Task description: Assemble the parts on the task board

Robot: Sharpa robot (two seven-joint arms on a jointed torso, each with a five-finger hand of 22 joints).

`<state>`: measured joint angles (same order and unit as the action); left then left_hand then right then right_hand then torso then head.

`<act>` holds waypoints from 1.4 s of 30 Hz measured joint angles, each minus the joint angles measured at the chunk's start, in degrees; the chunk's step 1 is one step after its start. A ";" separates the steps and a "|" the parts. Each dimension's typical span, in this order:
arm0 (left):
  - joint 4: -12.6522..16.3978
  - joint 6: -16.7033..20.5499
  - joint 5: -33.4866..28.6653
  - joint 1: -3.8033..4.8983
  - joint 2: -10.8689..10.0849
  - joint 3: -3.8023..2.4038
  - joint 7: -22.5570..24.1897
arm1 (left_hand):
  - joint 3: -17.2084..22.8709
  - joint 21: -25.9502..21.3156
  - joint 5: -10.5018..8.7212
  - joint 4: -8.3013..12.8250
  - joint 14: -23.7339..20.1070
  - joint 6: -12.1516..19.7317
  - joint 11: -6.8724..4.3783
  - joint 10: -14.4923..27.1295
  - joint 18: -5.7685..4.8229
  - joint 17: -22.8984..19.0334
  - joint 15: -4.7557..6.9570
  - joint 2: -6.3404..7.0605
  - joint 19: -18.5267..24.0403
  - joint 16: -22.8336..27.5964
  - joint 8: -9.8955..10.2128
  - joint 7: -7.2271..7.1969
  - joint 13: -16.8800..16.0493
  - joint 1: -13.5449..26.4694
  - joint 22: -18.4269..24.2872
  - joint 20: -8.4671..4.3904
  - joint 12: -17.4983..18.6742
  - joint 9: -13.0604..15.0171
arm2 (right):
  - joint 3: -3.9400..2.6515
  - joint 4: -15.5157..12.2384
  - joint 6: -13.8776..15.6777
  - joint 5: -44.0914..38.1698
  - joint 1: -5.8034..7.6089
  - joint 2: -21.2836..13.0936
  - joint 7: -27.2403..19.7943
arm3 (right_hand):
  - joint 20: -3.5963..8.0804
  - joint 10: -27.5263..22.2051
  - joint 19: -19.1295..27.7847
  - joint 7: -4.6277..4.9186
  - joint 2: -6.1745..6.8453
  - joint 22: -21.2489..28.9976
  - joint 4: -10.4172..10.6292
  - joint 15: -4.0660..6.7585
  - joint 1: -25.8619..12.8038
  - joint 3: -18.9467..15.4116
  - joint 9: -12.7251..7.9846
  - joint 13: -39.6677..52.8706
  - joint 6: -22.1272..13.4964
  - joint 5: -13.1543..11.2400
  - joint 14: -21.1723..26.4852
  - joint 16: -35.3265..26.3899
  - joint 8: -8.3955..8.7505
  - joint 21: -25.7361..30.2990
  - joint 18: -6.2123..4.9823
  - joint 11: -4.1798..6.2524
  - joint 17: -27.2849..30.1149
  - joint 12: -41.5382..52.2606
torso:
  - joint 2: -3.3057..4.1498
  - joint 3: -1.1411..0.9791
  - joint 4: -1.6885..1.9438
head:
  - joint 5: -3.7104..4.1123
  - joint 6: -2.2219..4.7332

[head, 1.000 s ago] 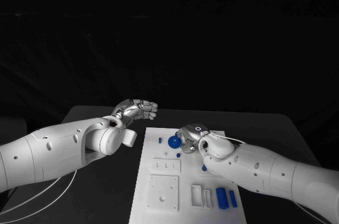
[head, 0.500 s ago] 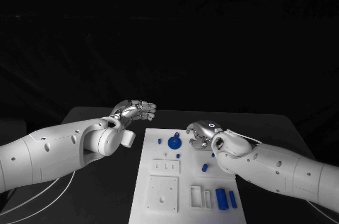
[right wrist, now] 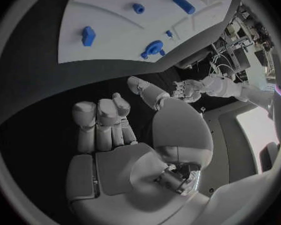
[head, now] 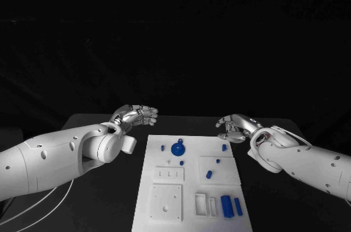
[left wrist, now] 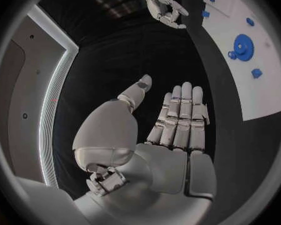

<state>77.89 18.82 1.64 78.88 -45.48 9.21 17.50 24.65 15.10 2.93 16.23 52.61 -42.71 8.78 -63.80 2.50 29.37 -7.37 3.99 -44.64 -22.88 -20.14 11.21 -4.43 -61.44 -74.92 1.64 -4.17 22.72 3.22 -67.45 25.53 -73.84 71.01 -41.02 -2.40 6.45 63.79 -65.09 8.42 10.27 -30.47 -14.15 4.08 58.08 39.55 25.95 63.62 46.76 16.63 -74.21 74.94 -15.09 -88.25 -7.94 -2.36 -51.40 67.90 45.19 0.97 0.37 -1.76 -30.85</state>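
Observation:
The white task board lies in the middle of the black table. A blue gear sits near its far end, with small blue parts around it and two long blue pieces at the near right. My right hand hovers beyond the board's far right corner, fingers loosely bent and apart, holding nothing. My left hand floats off the board's far left corner, fingers straight and empty. The left wrist view has the gear and the right hand. The right wrist view has the board and gear.
White recessed blocks and slots occupy the board's near half. Black tabletop runs along both sides of the board. My left forearm crosses the table's left part, my right forearm the right.
My right hand has lifted from beside the blue gear and drawn away to the right, past the board's far corner, leaving the gear on the board. The left hand has barely moved.

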 measured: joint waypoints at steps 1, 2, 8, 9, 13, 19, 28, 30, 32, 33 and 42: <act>-0.01 -0.01 0.00 0.00 0.00 0.00 0.01 | 0.00 0.19 0.00 0.00 0.00 0.00 0.01 0.01 -0.01 0.00 0.00 0.00 0.00 0.00 0.00 0.00 -0.06 0.00 0.00 0.00 -0.20 0.00 | 0.00 0.61 -0.34 0.77 0.00 -0.22 -0.59 | 0.02 0.00 0.02 -0.12 0.00 -0.11 -0.46 0.00 0.00 -0.82 0.00 0.00 0.13 -0.48 0.00 0.00 0.00 0.00 0.00 0.00 -0.03 0.21 | -0.07 -0.08 -0.10 | 0.12 -0.04; -0.01 -0.02 0.00 0.00 0.00 0.00 0.01 | 0.00 0.19 0.00 0.00 0.00 0.00 -0.18 -0.18 0.00 0.00 0.00 0.00 0.00 0.00 0.00 0.00 -0.10 0.00 0.00 0.00 -0.32 0.00 | 0.00 1.30 -0.70 1.47 -0.03 -0.35 -1.14 | 0.11 -0.02 0.12 -0.16 0.00 -0.21 -0.90 0.00 0.00 -1.40 0.00 -0.01 0.18 -1.10 0.00 0.00 0.00 0.00 0.00 0.02 -0.06 0.22 | -0.11 -0.14 -0.19 | 0.18 -0.08; -0.17 -0.07 0.00 -0.02 0.11 0.01 0.05 | 0.00 0.19 0.00 0.00 0.00 -0.18 -0.10 -0.49 -0.01 0.05 0.00 0.00 0.00 0.00 0.00 -0.18 -0.10 0.00 0.00 0.00 -0.33 0.00 | 0.01 4.32 -3.09 4.04 -1.28 -1.12 -3.87 | 0.12 -0.43 0.74 -0.15 0.00 -0.51 -2.22 0.00 0.00 -3.67 0.00 -0.13 0.18 -1.76 0.00 -0.22 0.00 -0.01 0.01 0.00 -0.22 0.22 | -0.43 -0.65 -0.70 | 0.78 -0.43; -0.19 -0.08 0.00 -0.02 0.13 0.01 0.05 | 0.00 0.19 0.00 0.00 0.00 -0.18 -0.10 -0.49 -0.01 0.05 0.00 0.00 0.00 0.00 0.00 -0.18 -0.10 0.00 0.00 0.00 -0.33 0.00 | 0.03 4.67 -3.40 4.27 -1.47 -1.11 -4.13 | 0.11 -0.43 0.74 -0.15 0.00 -0.52 -2.26 0.00 0.00 -3.89 -0.01 -0.14 0.18 -1.76 0.00 -0.22 0.00 -0.01 0.01 0.00 -0.21 0.22 | -0.48 -0.73 -0.78 | 0.81 -0.46; -0.32 -0.09 0.00 -0.05 0.17 0.01 0.08 | 0.00 0.19 0.00 0.00 0.00 -0.18 -0.10 -0.48 -0.01 0.05 0.00 0.00 0.00 0.00 0.00 -0.18 -0.09 0.00 0.01 0.00 -0.33 0.00 | 0.04 6.22 -4.53 5.10 -2.22 -0.37 -4.96 | 0.00 -0.43 0.86 -0.15 0.00 -0.64 -2.43 0.00 0.00 -5.01 -0.01 -0.14 0.18 -1.76 0.00 -0.22 0.00 -0.01 0.01 0.00 -0.31 0.21 | -0.70 -1.01 -0.97 | 0.74 -0.66; -0.46 -0.15 0.00 -0.17 0.38 0.01 0.16 | 0.00 0.19 0.00 0.00 0.00 -0.18 -0.10 -0.48 -0.02 0.04 0.00 0.00 0.00 0.00 0.00 -0.18 -0.09 0.00 0.01 0.00 -0.33 0.00 | 0.01 9.20 -5.83 6.07 -3.37 1.74 -5.78 | 0.05 -0.85 1.28 0.19 -0.19 -0.89 -2.44 0.01 0.78 -6.41 -0.25 -0.21 -0.16 -2.87 0.01 -0.44 0.00 0.21 0.01 -0.01 -0.49 0.21 | -0.80 -1.22 -1.04 | 0.82 -0.82; -0.55 -0.23 0.00 -0.35 0.40 0.03 0.20 | 0.00 0.19 0.00 0.00 0.00 -0.18 -0.10 -0.48 -0.02 0.04 0.00 0.00 0.00 0.00 0.00 -0.18 -0.09 0.00 0.02 0.00 -0.33 0.00 | 0.04 12.60 -6.32 6.51 -5.03 3.86 -6.41 | 0.03 -1.03 1.30 0.25 -0.62 -0.97 -2.28 -0.19 1.21 -6.57 -0.25 -0.21 -0.21 -2.87 0.20 -0.44 0.23 0.21 0.03 -0.20 -0.54 0.21 | -0.80 -1.23 -0.85 | 1.13 -1.20; -0.55 -0.25 0.00 -0.37 0.40 0.04 0.21 | 0.00 0.19 0.00 0.00 0.00 -0.18 -0.10 -0.48 -0.02 0.04 0.00 0.00 0.00 0.00 0.00 -0.18 -0.09 0.00 0.01 0.00 -0.33 0.00 | 0.02 13.22 -6.43 6.56 -5.22 4.28 -6.49 | 0.03 -1.03 1.30 0.25 -0.62 -1.02 -2.30 -0.19 1.21 -6.60 -0.25 -0.20 -0.21 -2.87 0.20 -0.44 0.23 0.21 0.03 -0.20 -0.60 0.21 | -0.80 -1.23 -0.85 | 1.14 -1.26; -0.55 -0.28 0.00 -0.37 0.41 0.04 0.21 | 0.00 0.19 0.00 0.00 0.00 -0.18 -0.10 -0.48 -0.03 0.04 0.00 0.00 0.00 0.00 0.00 -0.18 -0.08 0.00 0.02 0.00 -0.33 0.00 | 0.01 13.86 -6.58 6.62 -5.45 4.66 -6.56 | 0.01 -1.03 1.32 0.25 -0.62 -1.05 -2.27 -0.18 1.21 -6.91 -0.30 -0.20 -0.21 -2.87 0.20 -0.44 0.23 0.21 0.03 -0.20 -0.63 0.30 | -0.79 -1.22 -0.86 | 1.14 -1.36; -0.55 -0.29 0.00 -0.37 0.41 0.04 0.21 | 0.00 0.19 0.00 0.00 0.00 -0.18 -0.10 -0.48 -0.02 0.04 0.00 0.00 0.00 0.00 0.00 -0.18 -0.08 0.00 0.02 0.00 -0.33 0.00 | 0.01 14.05 -6.64 6.65 -5.54 4.77 -6.57 | -0.04 -1.04 1.37 0.25 -0.62 -1.09 -2.21 -0.19 1.21 -6.97 -0.30 -0.20 -0.21 -2.87 0.20 -0.44 0.23 0.21 0.03 -0.20 -0.67 0.43 | -0.79 -1.21 -0.86 | 1.11 -1.41; -0.49 -0.35 0.00 -0.38 0.38 0.04 0.22 | 0.00 0.19 0.00 0.00 0.00 -0.18 -0.10 -0.48 -0.03 0.08 0.00 0.00 0.00 0.00 0.00 -0.18 -0.08 0.00 0.02 0.00 -0.33 0.00 | 0.02 15.12 -6.98 6.81 -6.05 5.62 -6.59 | -0.08 -1.04 1.35 0.25 -0.87 -1.16 -2.21 -0.19 1.46 -6.97 -0.30 -0.25 -0.21 -2.87 0.21 -0.44 0.23 0.41 0.03 -0.20 -0.73 0.43 | -0.78 -1.13 -0.90 | 1.00 -1.72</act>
<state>77.41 18.47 1.64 78.50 -45.11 9.25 17.72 24.65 15.29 2.93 16.23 52.61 -42.88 8.69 -64.28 2.47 29.45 -7.37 3.99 -44.64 -22.88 -20.15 11.03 -4.51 -61.44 -74.90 1.64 -4.50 22.72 3.24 -52.33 18.55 -67.02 64.96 -35.41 -8.99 6.36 62.76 -63.74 8.66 9.40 -31.62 -16.36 3.90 59.55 32.57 25.65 63.36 46.55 13.76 -74.01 74.50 -14.86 -87.84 -7.90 -2.56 -52.13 68.33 44.41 -0.16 -0.53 -0.76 -32.57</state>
